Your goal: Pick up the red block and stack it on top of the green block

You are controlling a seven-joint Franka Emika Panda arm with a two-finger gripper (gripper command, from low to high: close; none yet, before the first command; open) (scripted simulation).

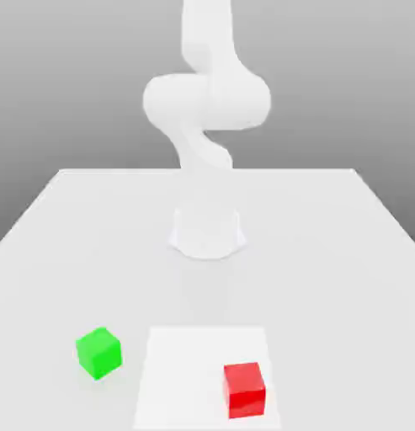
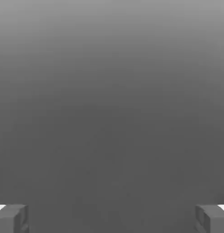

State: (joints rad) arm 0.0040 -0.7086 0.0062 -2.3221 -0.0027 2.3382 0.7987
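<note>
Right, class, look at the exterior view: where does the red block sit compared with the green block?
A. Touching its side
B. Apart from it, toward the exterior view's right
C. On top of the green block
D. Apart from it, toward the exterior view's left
B: the red block rests on the table, well clear of the green block and toward the exterior view's right, with bare surface between them.

Red block [image 1: 245, 390], green block [image 1: 98, 353], white table [image 1: 328, 252], white arm [image 1: 206, 101].

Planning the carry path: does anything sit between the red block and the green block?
Nothing visible does. The red block and green block stand apart on the table, with bare surface between them.
</note>
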